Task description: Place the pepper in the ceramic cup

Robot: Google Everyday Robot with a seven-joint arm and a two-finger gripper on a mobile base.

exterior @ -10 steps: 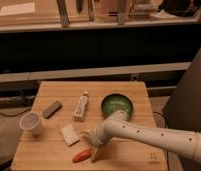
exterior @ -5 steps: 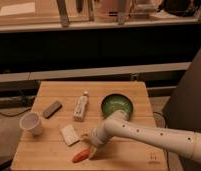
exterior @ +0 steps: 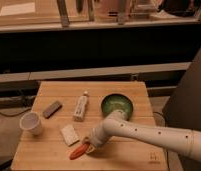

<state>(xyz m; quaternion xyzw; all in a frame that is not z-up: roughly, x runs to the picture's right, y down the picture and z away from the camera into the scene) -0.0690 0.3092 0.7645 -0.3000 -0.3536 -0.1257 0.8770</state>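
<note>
The small red-orange pepper [exterior: 78, 152] lies on the wooden table [exterior: 124, 160] near its front edge. My gripper [exterior: 88, 145] is at the end of the white arm, low over the table and right at the pepper's right end, and it hides part of the pepper. The white ceramic cup [exterior: 31, 123] stands upright near the table's left edge, well to the left of the gripper and apart from the pepper.
A green bowl [exterior: 116, 105] sits just behind the arm. A white tube [exterior: 81, 106] lies at the table's middle, a pale block [exterior: 70, 134] lies beside the pepper, and a dark flat bar [exterior: 52, 109] lies behind the cup. A dark shelf unit stands behind the table.
Almost nothing has moved. The gripper stays at the pepper near the table's front edge, and the pepper has shifted only a trifle.
</note>
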